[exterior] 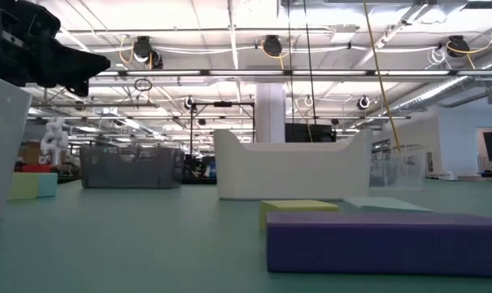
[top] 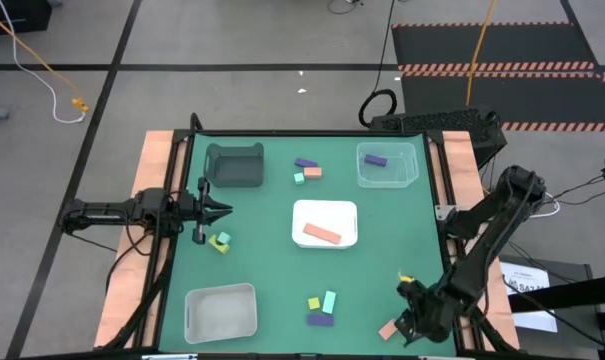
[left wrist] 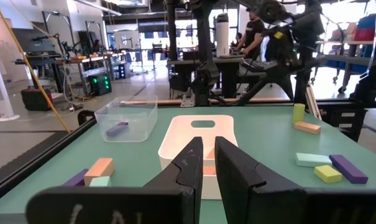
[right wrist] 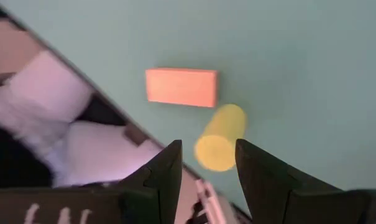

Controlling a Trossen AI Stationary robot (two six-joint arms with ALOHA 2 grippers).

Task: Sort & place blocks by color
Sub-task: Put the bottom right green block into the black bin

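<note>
A yellow cylinder block (right wrist: 224,132) is held up over the green table near its near right corner (top: 405,277), next to a salmon block (right wrist: 181,87) that lies flat by the edge (top: 388,329). My right gripper (right wrist: 207,149) slants down over the cylinder, closed on it, one finger on either side of its top. Both fingers touch it. My left gripper (top: 225,212) waits shut and level at the table's left edge. Other blocks lie loose: purple, mint and salmon (top: 304,168) at the far middle, yellow and mint (top: 220,241) by the left gripper, and yellow, mint and purple (top: 320,310) at the near middle.
A dark grey tray (top: 234,165) stands far left. A clear tray (top: 412,178) far right holds a purple block (top: 375,158). The white tray (top: 347,212) in the middle holds a salmon bar (top: 320,233). Another pale tray (top: 221,312) sits near left. The table's near edge is close to my right gripper.
</note>
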